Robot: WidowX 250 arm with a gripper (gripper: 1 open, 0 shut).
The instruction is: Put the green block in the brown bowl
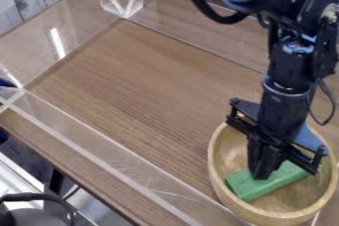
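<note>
A wood-grain table (133, 81) carries the brown bowl (223, 175) at its near right corner. The black robot arm (294, 61) points straight down into the bowl. Its gripper (265, 167) has both fingers pressed together, tips at the green block (284, 180), which lies flat inside the bowl.

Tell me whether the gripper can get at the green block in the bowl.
Likely yes. The gripper points down into the bowl, its fingertips shut and right at the block. The bowl is open on top and nothing lies between them. Whether it grips the block is unclear.
</note>
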